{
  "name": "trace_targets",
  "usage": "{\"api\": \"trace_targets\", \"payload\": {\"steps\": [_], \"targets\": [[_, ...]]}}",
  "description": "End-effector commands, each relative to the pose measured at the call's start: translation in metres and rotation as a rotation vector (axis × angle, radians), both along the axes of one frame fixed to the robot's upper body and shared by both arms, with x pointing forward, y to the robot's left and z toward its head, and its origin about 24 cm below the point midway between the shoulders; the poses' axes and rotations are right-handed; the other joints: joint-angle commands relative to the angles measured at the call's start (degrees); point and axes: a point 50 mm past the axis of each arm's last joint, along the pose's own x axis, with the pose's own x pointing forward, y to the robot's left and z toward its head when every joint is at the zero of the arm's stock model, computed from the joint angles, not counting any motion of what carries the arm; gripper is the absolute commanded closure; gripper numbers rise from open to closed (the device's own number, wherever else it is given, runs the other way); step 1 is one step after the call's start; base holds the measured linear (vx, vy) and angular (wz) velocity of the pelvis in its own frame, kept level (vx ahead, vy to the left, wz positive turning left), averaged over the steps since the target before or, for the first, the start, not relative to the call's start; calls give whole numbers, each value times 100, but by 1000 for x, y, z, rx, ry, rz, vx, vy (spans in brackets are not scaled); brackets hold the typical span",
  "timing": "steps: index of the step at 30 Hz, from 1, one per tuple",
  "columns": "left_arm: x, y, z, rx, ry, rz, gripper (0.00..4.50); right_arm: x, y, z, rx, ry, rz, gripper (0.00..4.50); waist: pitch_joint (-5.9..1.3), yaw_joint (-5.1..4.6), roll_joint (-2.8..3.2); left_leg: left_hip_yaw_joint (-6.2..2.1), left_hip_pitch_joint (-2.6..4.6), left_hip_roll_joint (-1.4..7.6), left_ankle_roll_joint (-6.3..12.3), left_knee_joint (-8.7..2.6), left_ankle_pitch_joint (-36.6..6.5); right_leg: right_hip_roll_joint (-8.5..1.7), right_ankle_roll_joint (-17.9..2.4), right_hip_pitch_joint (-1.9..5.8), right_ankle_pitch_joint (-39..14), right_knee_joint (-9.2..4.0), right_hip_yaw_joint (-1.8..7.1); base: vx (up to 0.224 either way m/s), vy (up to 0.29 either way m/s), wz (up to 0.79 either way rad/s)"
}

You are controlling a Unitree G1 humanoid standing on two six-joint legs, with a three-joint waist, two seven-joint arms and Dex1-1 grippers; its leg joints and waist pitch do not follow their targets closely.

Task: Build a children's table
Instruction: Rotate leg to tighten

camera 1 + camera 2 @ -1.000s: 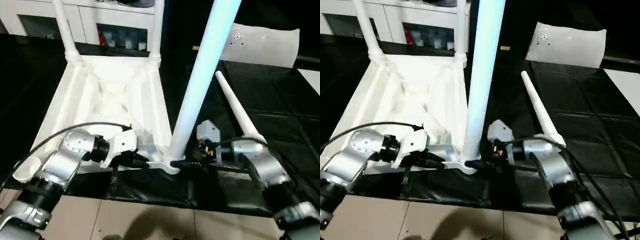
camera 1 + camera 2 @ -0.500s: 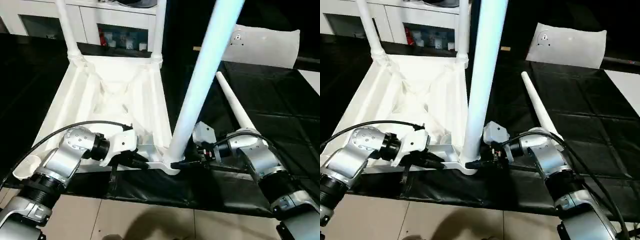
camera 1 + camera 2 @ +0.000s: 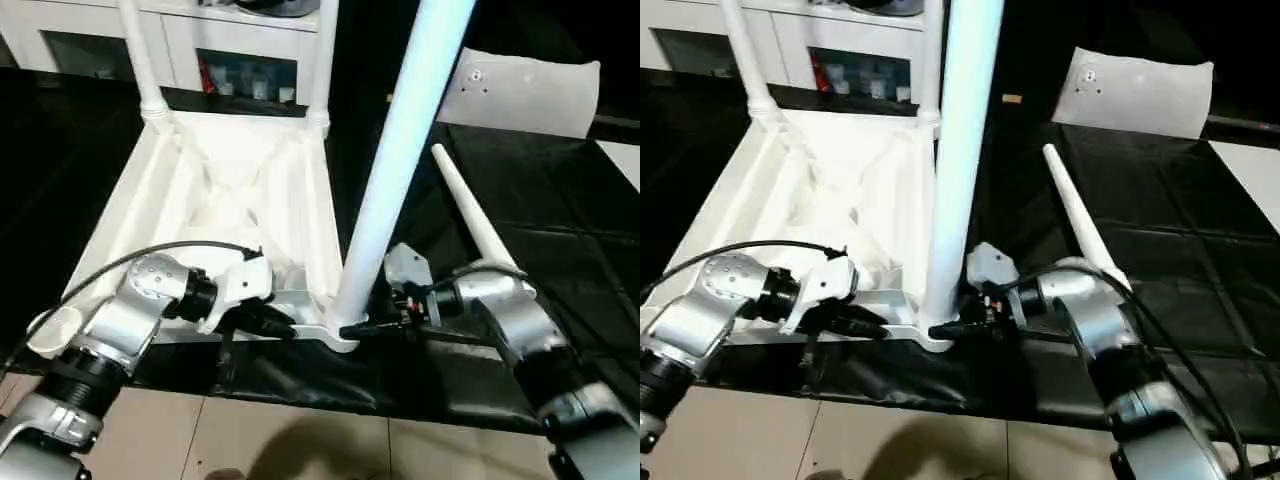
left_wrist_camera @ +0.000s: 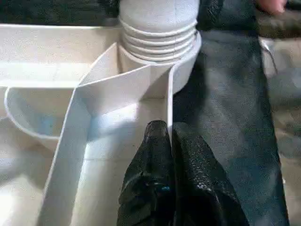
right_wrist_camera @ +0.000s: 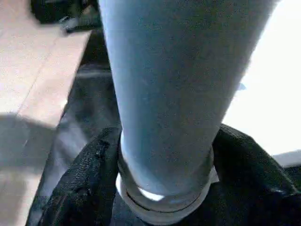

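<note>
Left eye view: 3rd leg (image 3: pixel 400 160) going into the table top's (image 3: pixel 240 190) near corner socket. Right gripper (image 3: pixel 352 326) wraps its base, left gripper (image 4: pixel 164 141) pinches a rib beside it. Next imo: twist/seat leg, then grab spare leg (image 3: pixel 470 220) beyond right gripper.

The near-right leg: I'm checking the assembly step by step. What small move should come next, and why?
Probably turn the near-right leg further into its corner socket. The right gripper has its jaws around the leg's base, thread rings show above the socket, and the left gripper pinches the tabletop's rib, bracing it.
</note>
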Motion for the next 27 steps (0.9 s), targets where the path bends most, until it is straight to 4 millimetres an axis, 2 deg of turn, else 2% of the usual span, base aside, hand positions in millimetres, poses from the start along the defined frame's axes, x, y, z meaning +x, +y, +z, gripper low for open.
{"api": "trace_targets", "payload": {"steps": [1, 3, 4, 5, 7, 9, 10, 13, 14, 16, 18, 19, 21, 24, 25, 27], "targets": [[1, -19, -8, -25, -6, 94, 450, -8, 25, -6, 85, 52, -25, 186, -250, -34, 57, 19, -37, 152, 178, -421, -863, -420, -1196, 298, -1096, -438, 315, 0, 0, 0], [2, -29, -8, -61, -5, 144, 450, -9, 34, -11, 103, 62, -128, 186, -223, -71, 54, -3, -29, 124, 98, -448, -1196, -423, -886, 273, -2049, -537, 299, 0, 0, 0], [1, -36, -8, -79, -2, 169, 450, -10, 39, -14, 123, 75, -188, 186, -214, -94, 34, -13, -45, 115, 61, -458, -1252, -422, -728, 271, -2371, -576, 301, 0, 0, 0], [1, -40, -8, -90, 0, 183, 450, -11, 42, -16, 135, 85, -224, 186, -206, -104, 42, -16, -33, 117, 43, -456, -1296, -429, -670, 251, -2497, -592, 304, 0, 0, 0], [2, -52, -9, -95, -12, 221, 450, -12, 53, -18, 175, 127, -331, 186, -204, -173, 19, -42, -59, 91, 60, -463, -1377, -425, -472, 252, -2895, -639, 287, 0, 0, 0], [3, -66, -9, -102, -23, 265, 450, -12, 66, -19, 205, 175, -451, 186, -192, -235, 25, -54, -42, 74, 53, -460, -1453, -412, -317, 197, -3172, -689, 277, 0, 0, 0], [3, -66, -9, -102, -23, 266, 450, -12, 66, -19, 205, 176, -453, 186, -194, -256, 34, -72, -41, 70, 56, -462, -1521, -419, -265, 186, -3294, -712, 263, 0, 0, 0], [4, -82, -8, -104, -29, 303, 450, -11, 84, -15, 207, 181, -551, 186, -221, -291, 56, -83, -56, 81, 78, -483, -1437, -403, -296, 198, -2966, -691, 264, 0, 0, 0], [5, -86, -7, -102, -37, 314, 450, -9, 90, -13, 206, 176, -589, 186, -218, -326, 57, -89, -86, 85, 59, -505, -1422, -387, -341, 209, -2791, -669, 262, 0, 0, 0], [7, -91, -5, -89, -58, 322, 450, -8, 100, -7, 232, 168, -628, 186, -230, -337, 70, -88, -60, 84, 39, -500, -1469, -393, -373, 192, -2648, -665, 273, 0, 0, 0], [7, -91, -5, -85, -62, 323, 450, -8, 102, -5, 241, 165, -629, 186, -233, -343, 82, -85, -77, 90, 51, -506, -1422, -392, -439, 200, -2389, -646, 286, 0, 0, 0], [8, -91, -5, -81, -64, 321, 450, -9, 103, -5, 248, 168, -625, 156, -238, -347, 79, -76, -76, 89, 62, -500, -1410, -386, -463, 200, -2293, -638, 292, 0, 0, 0], [6, -84, -7, -60, -66, 293, 450, -10, 99, -4, 256, 164, -623, 125, -240, -342, 78, -64, -78, 91, 94, -495, -1354, -387, -537, 211, -2087, -622, 302, 0, 0, 0], [4, -70, -9, -34, -63, 260, 450, -9, 85, -5, 241, 141, -628, 109, -258, -330, 66, -54, -111, 86, 144, -492, -1088, -391, -609, 252, -1726, -581, 316, 0, 0, 0], [2, -62, -11, -19, -60, 248, 450, -8, 75, -6, 224, 119, -629, 84, -268, -333, 62, -50, -127, 87, 167, -482, -898, -386, -682, 279, -1433, -544, 313, 0, 0, 0], [0, -52, -13, 2, -63, 211, 450, -5, 58, -6, 206, 87, -632, 75, -270, -340, 57, -36, -123, 87, 200, -465, -782, -381, -785, 290, -1177, -522, 316, 0, 0, 0]]}}
